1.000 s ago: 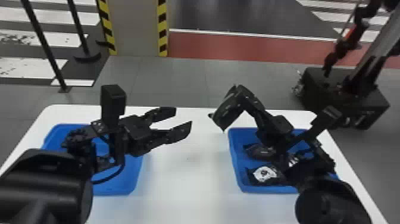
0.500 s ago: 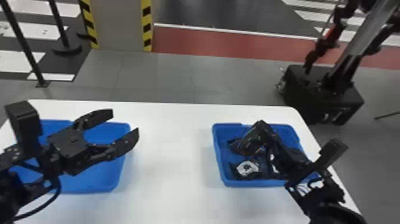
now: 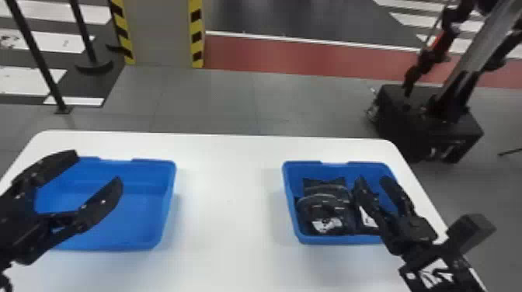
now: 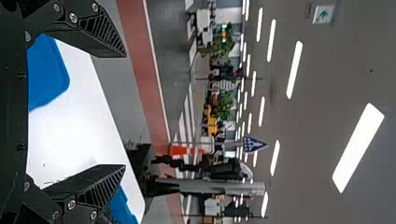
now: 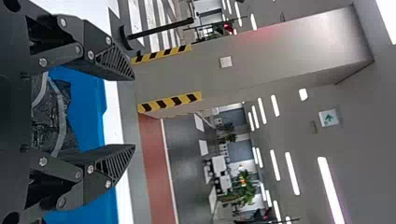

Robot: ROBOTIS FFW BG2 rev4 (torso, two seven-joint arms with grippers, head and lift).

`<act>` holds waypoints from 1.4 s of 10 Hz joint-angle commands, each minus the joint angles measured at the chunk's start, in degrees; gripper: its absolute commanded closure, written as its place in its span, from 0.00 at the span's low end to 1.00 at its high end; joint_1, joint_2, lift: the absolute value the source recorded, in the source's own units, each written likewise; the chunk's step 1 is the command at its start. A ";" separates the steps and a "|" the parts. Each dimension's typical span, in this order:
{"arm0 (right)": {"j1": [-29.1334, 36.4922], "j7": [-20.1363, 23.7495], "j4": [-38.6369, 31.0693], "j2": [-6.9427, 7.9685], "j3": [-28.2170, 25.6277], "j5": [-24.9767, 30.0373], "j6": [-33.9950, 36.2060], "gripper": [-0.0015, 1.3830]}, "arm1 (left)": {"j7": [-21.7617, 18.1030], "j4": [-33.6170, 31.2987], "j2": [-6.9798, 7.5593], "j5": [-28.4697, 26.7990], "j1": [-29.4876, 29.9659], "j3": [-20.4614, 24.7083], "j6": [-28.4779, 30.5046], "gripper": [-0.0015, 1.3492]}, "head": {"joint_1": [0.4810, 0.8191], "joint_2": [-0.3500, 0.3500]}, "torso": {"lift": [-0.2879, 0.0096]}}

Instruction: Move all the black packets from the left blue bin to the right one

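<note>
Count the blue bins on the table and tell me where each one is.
2. The left blue bin sits on the left side of the white table, partly behind the left gripper; the right blue bin, holding black packets, sits on the right side.

A white, round-cornered surface (image 3: 229, 174) stands on grey floor tiles (image 3: 206, 97). Behind it are a red floor band (image 3: 310, 58) and a grey pillar (image 3: 161, 31) with yellow-and-black striped edges (image 3: 196, 35). Long white lights (image 5: 330, 186) glow on the grey ceiling (image 5: 299, 126).
</note>
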 commanded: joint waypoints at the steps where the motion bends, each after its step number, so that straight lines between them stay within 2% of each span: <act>1: 5.74 -0.06 -5.29 2.21 0.00 4.22 -5.13 0.14 | 3.41 -1.07 -3.08 0.15 6.09 4.44 -7.74 0.15 | 0.63 0.35 | 0.60; 2: 8.27 0.03 -6.55 3.79 0.09 5.54 -8.51 0.14 | 6.92 -1.49 -3.23 1.12 9.88 5.93 -10.28 0.15 | 0.63 0.39 | 0.60; 3: 10.94 0.03 -8.38 4.55 0.18 7.03 -10.20 0.14 | 9.03 -1.49 -3.23 0.94 12.41 6.63 -15.20 0.15 | 0.63 0.47 | 0.60; 6: 21.77 0.03 -15.13 4.55 1.41 9.76 -13.15 0.13 | 15.89 -1.49 -3.23 2.70 20.29 3.47 -23.92 0.15 | 0.63 0.59 | 0.60; 10: 30.21 -0.23 -21.32 4.55 2.20 10.99 -13.15 0.14 | 18.35 -1.49 -3.23 4.64 25.07 -1.19 -26.45 0.15 | 0.63 0.59 | 0.60; 14: 30.49 -0.67 -21.04 4.55 3.95 11.25 -13.15 0.14 | 19.14 -1.49 -3.23 5.69 24.79 -3.56 -26.03 0.15 | 0.63 0.59 | 0.60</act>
